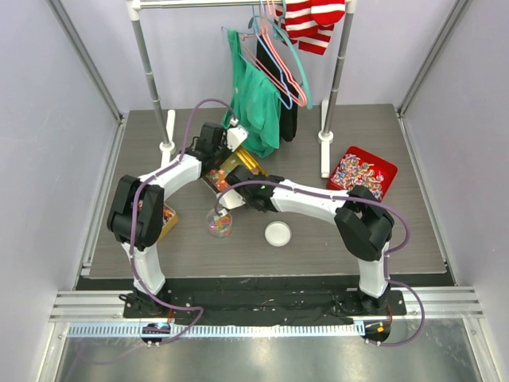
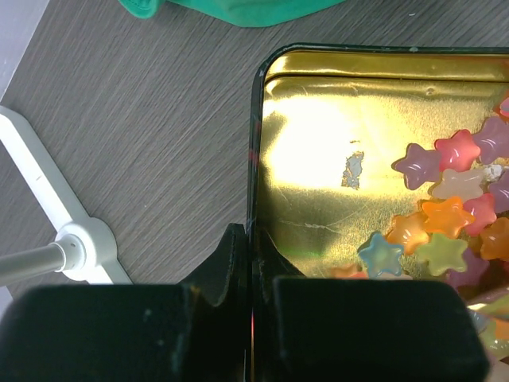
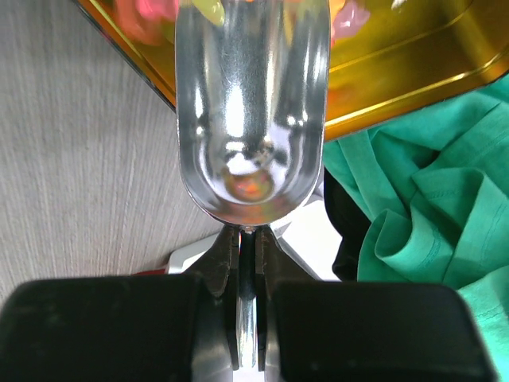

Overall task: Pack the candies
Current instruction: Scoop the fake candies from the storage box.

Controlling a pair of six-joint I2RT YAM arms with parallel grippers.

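An open gold tin (image 2: 318, 151) holds star-shaped candies (image 2: 445, 223) in orange, pink, yellow and blue, heaped at its front left side. My left gripper (image 2: 251, 239) is shut on the tin's left wall. From above, the tin (image 1: 241, 165) lies tilted mid-table under the left gripper (image 1: 227, 155). My right gripper (image 3: 248, 239) is shut on the handle of a shiny metal scoop (image 3: 250, 119). The scoop's bowl looks empty and its mouth reaches over the rim of the tin (image 3: 413, 64). A clear cup (image 1: 220, 224) with some candies stands just in front of the right gripper (image 1: 241, 191).
A white lid (image 1: 277, 234) lies right of the cup. A red tray (image 1: 362, 171) of wrapped candies sits at the right. A smaller gold tin (image 1: 167, 223) is beside the left arm. A clothes rack's foot (image 2: 79, 247) and hanging green shirt (image 3: 421, 199) crowd the back.
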